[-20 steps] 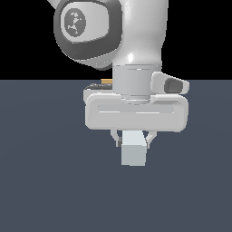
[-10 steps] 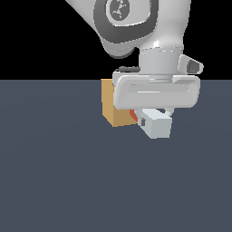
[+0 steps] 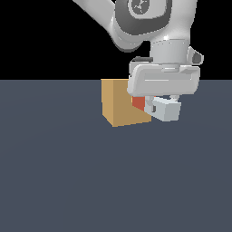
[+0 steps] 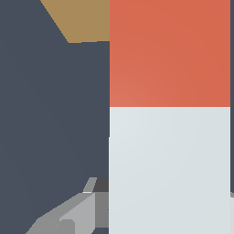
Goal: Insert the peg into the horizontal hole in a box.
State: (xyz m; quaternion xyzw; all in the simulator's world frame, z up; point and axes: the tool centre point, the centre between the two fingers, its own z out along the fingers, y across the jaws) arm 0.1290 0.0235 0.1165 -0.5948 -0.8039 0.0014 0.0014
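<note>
My gripper (image 3: 156, 105) is shut on the peg (image 3: 165, 110), a pale grey-white bar whose red-orange end (image 3: 137, 103) points at the tan box (image 3: 120, 103). The peg hangs level above the floor, its red end close to the box face on the exterior view's right; I cannot tell whether it touches. The hole is hidden behind the peg and the hand. In the wrist view the peg (image 4: 169, 164) fills most of the picture, its red half (image 4: 169, 52) reaching toward a corner of the box (image 4: 82, 20). One finger (image 4: 68, 215) shows beside the peg.
A flat dark blue-grey floor (image 3: 68, 181) spreads around the box. The white arm (image 3: 149, 27) rises above the gripper against a black background.
The arm has swung toward the exterior view's right, uncovering the box. The peg has turned from end-on to angled, with its red end now at the box's side.
</note>
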